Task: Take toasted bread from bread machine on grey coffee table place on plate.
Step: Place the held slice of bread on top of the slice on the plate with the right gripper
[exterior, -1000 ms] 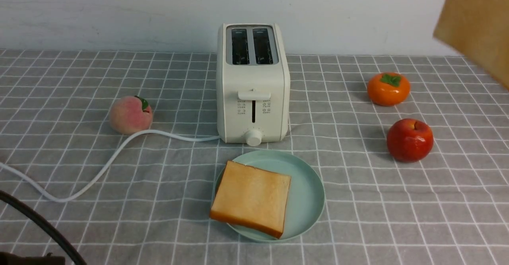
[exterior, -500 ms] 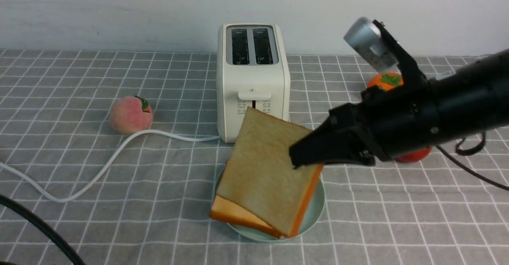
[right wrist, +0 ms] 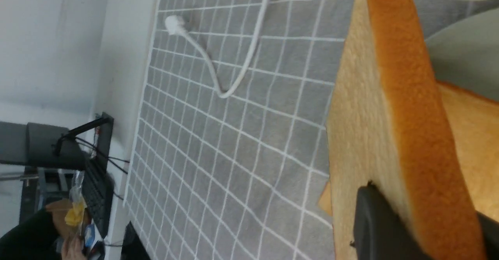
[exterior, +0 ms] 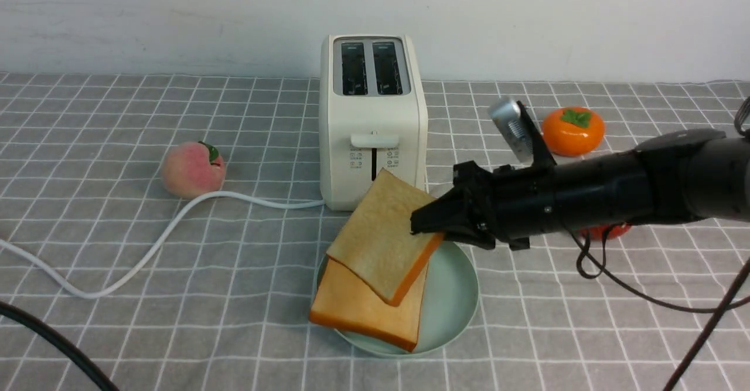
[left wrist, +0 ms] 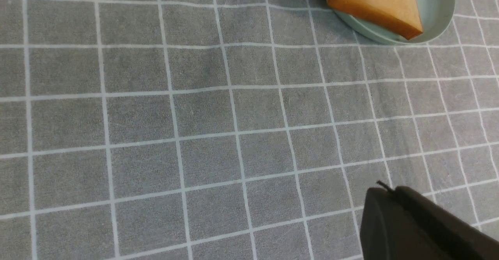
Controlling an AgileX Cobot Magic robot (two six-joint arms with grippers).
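Observation:
The cream-white bread machine [exterior: 372, 121] stands at the back middle of the grey coffee table [exterior: 176, 320], both slots dark. In front of it lies the mint-green plate [exterior: 454, 297] with one slice of toasted bread [exterior: 357, 315] flat on it. My right gripper [exterior: 425, 227] reaches in from the right, shut on the edge of a second slice [exterior: 381, 238], which tilts over the first. The right wrist view shows that slice [right wrist: 390, 115] edge-on between the black fingers [right wrist: 374, 221]. My left gripper [left wrist: 384, 191] is shut and empty, well above the cloth, near the plate [left wrist: 436, 22].
A peach [exterior: 192, 169] sits left of the bread machine, and its white cord [exterior: 176, 227] trails to the left front. A persimmon [exterior: 572, 131] lies at the back right. A red apple [exterior: 609, 231] is mostly hidden behind my right arm.
My right arm has swung in from the upper right carrying the second slice and lowered it. The slice is still held tilted above the first one on the plate.

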